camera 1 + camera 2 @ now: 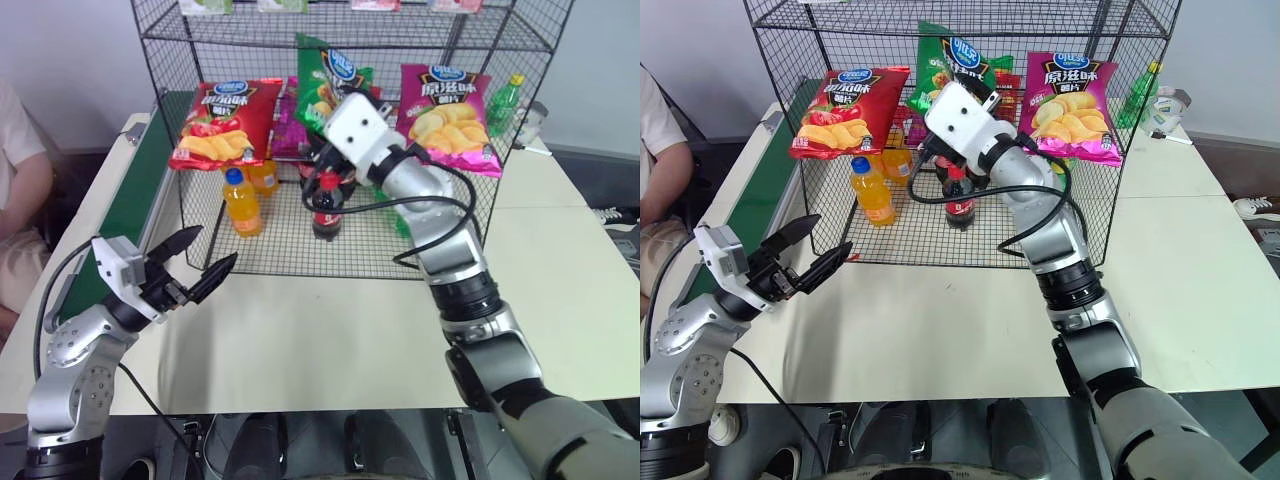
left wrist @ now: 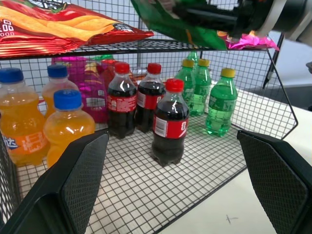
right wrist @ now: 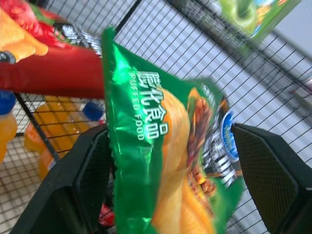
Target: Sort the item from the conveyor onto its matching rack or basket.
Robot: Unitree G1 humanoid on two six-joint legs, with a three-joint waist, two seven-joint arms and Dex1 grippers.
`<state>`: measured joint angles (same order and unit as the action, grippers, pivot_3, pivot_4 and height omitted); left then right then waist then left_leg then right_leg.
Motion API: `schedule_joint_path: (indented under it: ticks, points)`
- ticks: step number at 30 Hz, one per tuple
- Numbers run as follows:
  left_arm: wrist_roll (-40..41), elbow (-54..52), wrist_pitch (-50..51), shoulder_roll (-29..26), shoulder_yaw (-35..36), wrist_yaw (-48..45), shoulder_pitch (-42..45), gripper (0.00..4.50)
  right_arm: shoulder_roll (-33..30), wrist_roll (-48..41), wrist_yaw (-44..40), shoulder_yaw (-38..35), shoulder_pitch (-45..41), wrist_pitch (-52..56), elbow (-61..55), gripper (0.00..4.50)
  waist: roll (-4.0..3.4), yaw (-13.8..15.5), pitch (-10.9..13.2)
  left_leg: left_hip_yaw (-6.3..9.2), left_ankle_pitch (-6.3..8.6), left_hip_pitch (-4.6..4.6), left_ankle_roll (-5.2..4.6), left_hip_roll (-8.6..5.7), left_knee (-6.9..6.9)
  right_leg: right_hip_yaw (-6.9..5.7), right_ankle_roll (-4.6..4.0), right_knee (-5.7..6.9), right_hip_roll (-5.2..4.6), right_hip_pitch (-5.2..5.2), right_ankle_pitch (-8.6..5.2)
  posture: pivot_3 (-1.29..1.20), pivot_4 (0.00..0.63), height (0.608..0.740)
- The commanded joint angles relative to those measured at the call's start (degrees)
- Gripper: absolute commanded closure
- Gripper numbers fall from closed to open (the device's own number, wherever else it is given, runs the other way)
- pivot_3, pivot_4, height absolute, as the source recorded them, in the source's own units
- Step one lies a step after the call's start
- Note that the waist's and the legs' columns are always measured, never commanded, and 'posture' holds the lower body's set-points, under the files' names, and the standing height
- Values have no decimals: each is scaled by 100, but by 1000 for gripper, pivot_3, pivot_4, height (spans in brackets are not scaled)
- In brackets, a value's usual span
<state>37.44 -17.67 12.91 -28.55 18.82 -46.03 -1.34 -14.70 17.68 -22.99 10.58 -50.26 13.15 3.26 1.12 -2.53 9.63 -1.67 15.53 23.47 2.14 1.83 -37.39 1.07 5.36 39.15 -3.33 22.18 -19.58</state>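
The item, a green crisp bag [image 1: 325,78], stands tilted on the middle tier of the black wire rack [image 1: 160,110], between a red crisp bag [image 1: 222,125] and a pink crisp bag [image 1: 450,115]. My right gripper [image 3: 168,131] reaches into that tier. Its fingers [image 3: 92,165] stand wide apart on either side of the green bag [image 3: 165,161], not pinching it. My left gripper [image 1: 213,248] hovers open and empty above the table, in front of the rack's left corner. The conveyor [image 1: 135,190] runs along the table's left side with nothing showing on its visible belt.
On the rack's bottom tier stand orange drink bottles [image 1: 242,200], cola bottles [image 1: 327,205] and green bottles [image 2: 219,102]. A person [image 1: 20,180] sits at the far left beside the conveyor. A green bottle [image 1: 505,105] stands outside the rack at the right.
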Motion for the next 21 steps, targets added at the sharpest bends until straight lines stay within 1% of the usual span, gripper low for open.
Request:
schedule_joint_path:
  ticks: [1, 3, 4, 5, 9, 13, 15, 18, 19, 21]
  points:
    - [-18, -80, -134, -42, 20, -35, 46, 0, -185, -357, -333, -146, 160, -161, -515, 594, 0, -1, 0, 0, 0, 0, 0, 0, 0, 0, 0, 0, 0, 0, 0, 0, 150, 739]
    - [22, -84, -104, -70, 46, -78, 32, 0, -347, -610, -802, -26, 364, -113, -843, 594, 0, -5, 0, 0, 0, 0, 0, 0, 0, 0, 0, -1, 1, 0, 0, 0, 150, 739]
    - [31, -85, -90, -83, 61, -84, 27, 0, -394, -830, -1056, 8, 481, -85, -1044, 594, 0, -8, 0, -1, 0, 0, 0, 1, 1, 1, 0, -1, 2, 1, 0, 0, 150, 739]
    - [36, -85, -79, -97, 76, -86, 22, 0, -354, -1216, -1319, -35, 595, 162, -1304, 594, 0, -8, 0, -1, 0, 0, 0, 2, 2, 2, 0, -1, 4, 1, 0, 0, 150, 739]
    - [33, -82, 8, -180, 131, -45, 2, 0, -167, -2045, -1565, -257, 806, 977, -1988, 594, 0, -9, 0, -1, 0, 0, -1, 5, 3, 4, 0, 1, 6, 3, 0, 0, 150, 739]
    - [224, -184, 220, -329, 364, 80, -20, 0, -69, -3153, -1673, -751, 1089, 1757, -2644, 594, 1, 16, -1, 2, 0, 0, -1, 4, 0, 1, 0, 1, 2, -1, 0, 0, 150, 739]
    - [351, -214, 334, -486, 580, 97, -57, 0, -257, -3924, -1941, -1131, 1472, 2216, -3044, 594, 5, 29, -3, 4, 1, 0, -1, 2, 1, -2, 0, -2, -2, -5, 0, 0, 150, 739]
    - [396, -233, 543, -829, 889, 28, -268, 0, -943, -5261, -2641, -1998, 2397, 2872, -3486, 594, 6, 54, -4, 9, 5, 0, -9, 1, 3, -8, 0, -17, -6, -18, 0, 0, 150, 739]
    - [434, -226, 624, -927, 994, 17, -341, 0, -1175, -5533, -2849, -2258, 2740, 2914, -3531, 594, 5, 56, -3, 8, 7, 0, -12, 0, 3, -9, 0, -23, -8, -20, 0, 0, 150, 739]
    - [445, -169, 753, -1109, 1148, -9, -472, 0, -1582, -5645, -3205, -2537, 3340, 2697, -3449, 594, 4, 56, -2, 8, 9, -4, -15, -1, 9, -11, 0, -38, -11, -29, 0, 0, 150, 739]
